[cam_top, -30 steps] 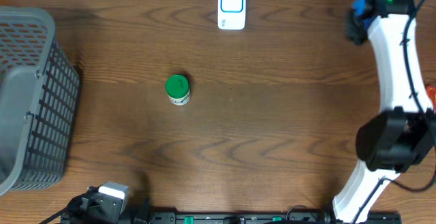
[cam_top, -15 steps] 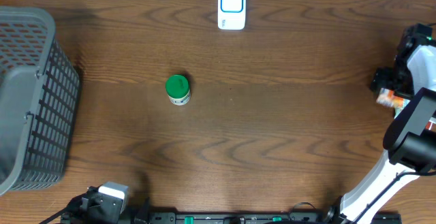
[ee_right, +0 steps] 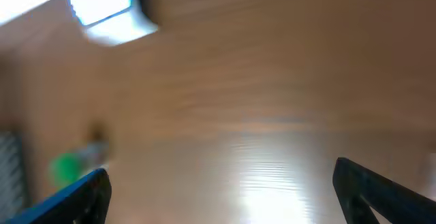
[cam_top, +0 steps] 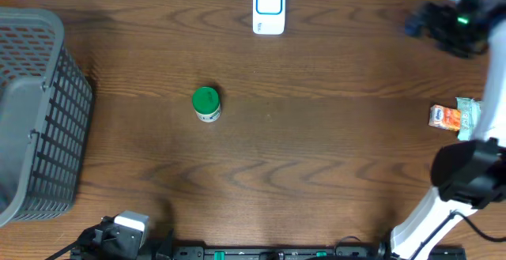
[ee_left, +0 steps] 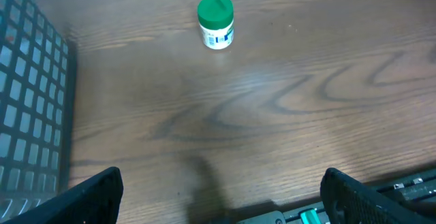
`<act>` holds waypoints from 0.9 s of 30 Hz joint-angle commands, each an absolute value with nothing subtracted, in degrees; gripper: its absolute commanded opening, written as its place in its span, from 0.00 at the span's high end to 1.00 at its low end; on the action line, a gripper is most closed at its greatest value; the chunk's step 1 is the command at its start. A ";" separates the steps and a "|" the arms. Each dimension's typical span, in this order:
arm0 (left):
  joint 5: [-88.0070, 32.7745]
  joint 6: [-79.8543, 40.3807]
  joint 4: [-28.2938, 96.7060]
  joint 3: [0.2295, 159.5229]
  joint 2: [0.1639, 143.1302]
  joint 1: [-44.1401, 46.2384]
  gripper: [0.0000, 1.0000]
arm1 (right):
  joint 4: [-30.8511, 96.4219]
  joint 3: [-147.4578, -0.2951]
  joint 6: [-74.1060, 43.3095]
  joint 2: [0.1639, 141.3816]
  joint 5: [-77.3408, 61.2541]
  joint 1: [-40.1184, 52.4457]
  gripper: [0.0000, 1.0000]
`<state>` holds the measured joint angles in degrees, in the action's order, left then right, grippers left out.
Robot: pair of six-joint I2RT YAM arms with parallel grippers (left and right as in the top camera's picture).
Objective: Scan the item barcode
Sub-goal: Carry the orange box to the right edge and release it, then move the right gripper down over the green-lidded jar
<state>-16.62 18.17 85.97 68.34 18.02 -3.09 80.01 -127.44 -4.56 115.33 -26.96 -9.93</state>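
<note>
Two claws are in view, and both are wide open and hold nothing. The left claw [ee_left: 221, 190] hangs high at the near edge of the brown worktop [cam_top: 316, 157], with its two dark fingers far apart. The right claw [ee_right: 221, 186] is up by the far right corner. Its own picture is blurry, but its fingers stand far apart too, and only wood shows between them.

A little jar [cam_top: 205, 103] with a green lid stands upright on the worktop, a bit left of the middle, all by itself. A small orange packet [cam_top: 453, 116] lies flat near the right edge. It is well apart from the jar, and the right claw is not touching it. The white scanner [cam_top: 269, 8] with a blue square on top sits in the middle of the far edge. A big gray basket [cam_top: 35, 110] sits on the left side. The labels on the jar and the packet are too small to read.
</note>
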 commanded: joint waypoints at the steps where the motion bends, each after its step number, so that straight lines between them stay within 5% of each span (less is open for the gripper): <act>1: -17.32 17.91 86.02 68.62 17.74 -2.76 0.07 | 80.90 -126.02 -6.04 116.27 -32.71 1.10 0.01; 6: -17.32 17.91 86.02 68.62 17.74 -2.76 0.07 | 78.48 -122.43 -19.86 116.40 -12.34 19.42 0.01; 11: -17.32 17.91 86.02 68.62 17.74 -2.76 0.07 | 71.29 -121.03 -21.34 116.92 -8.01 34.94 0.01; 12: -17.32 17.91 86.02 68.62 17.74 -2.76 0.08 | 70.39 -121.03 -31.29 117.08 -8.34 38.74 0.01; 17: -17.32 17.91 86.02 68.62 17.74 -2.76 0.07 | 66.06 -121.03 -45.95 117.93 -10.87 42.54 0.10; 27: -17.32 17.91 86.02 68.62 17.74 -2.76 0.07 | 59.35 -121.05 -53.39 123.92 -16.40 42.39 0.11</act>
